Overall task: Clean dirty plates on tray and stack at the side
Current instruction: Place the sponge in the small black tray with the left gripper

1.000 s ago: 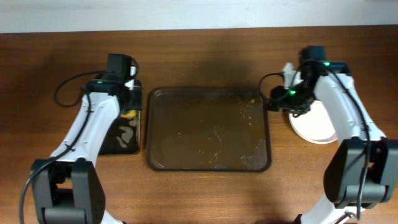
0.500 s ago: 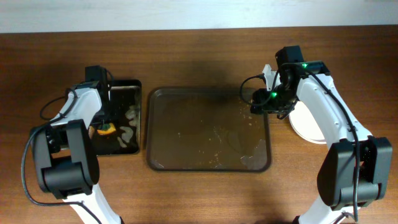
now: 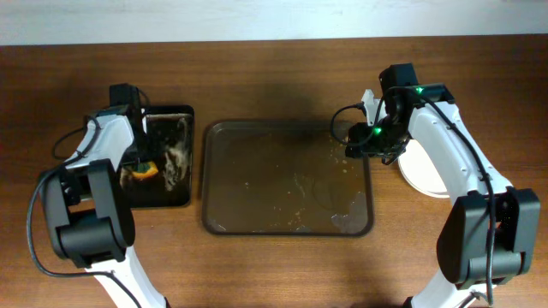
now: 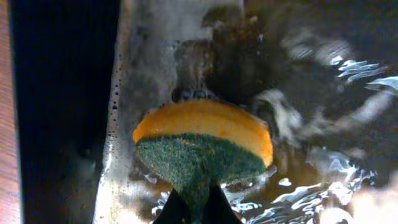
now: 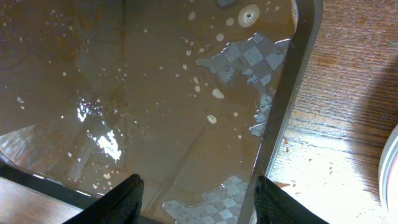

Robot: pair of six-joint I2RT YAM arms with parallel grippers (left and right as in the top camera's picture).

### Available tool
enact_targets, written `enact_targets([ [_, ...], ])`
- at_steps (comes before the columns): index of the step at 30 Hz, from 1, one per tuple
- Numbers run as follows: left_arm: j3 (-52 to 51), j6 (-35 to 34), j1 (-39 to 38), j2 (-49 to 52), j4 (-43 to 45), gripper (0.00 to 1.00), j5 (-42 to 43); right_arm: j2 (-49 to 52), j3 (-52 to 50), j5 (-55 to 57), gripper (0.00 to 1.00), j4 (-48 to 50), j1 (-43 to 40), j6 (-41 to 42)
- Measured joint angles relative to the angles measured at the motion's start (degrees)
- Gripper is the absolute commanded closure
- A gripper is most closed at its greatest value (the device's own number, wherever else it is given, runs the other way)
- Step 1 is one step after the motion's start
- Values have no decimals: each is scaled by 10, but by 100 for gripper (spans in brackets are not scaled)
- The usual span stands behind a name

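Note:
The dark brown tray (image 3: 257, 184) sits mid-table, wet and speckled with crumbs, with no plates on it. A stack of white plates (image 3: 431, 174) lies on the table right of it, partly hidden by my right arm; I cannot tell how many. My right gripper (image 3: 360, 142) hangs open and empty over the tray's right rim (image 5: 280, 112), and its fingers (image 5: 199, 202) are only partly spread. A plate edge (image 5: 392, 171) shows at the far right. My left gripper (image 4: 193, 210) is shut on the yellow-and-green sponge (image 4: 202, 146), over the small black tray (image 3: 175, 184).
The black tray (image 4: 311, 74) holds wet, foamy water. Puddles and crumbs lie on the brown tray's floor (image 5: 155, 93). Bare wooden table (image 3: 282, 265) surrounds both trays. Cables loop beside both arms.
My right gripper moved left from over the plates to the tray's right rim, then stayed still. My left gripper moved down the black tray with the sponge.

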Motion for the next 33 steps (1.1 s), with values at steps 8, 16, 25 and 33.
enact_targets([
  [8, 6, 2, 0, -14, -60, 40, 23, 0, 0, 0, 43, 0, 0, 0],
  [16, -15, 2, 0, -18, -79, 50, 38, 0, 0, 0, 43, 0, 0, 0],
  [25, -54, 2, 0, -33, -12, 100, 51, 0, 0, 0, 46, 0, 0, 0],
  [33, -50, 7, 0, -55, -11, 41, 45, 0, 0, 0, 46, 0, 0, 0],
])
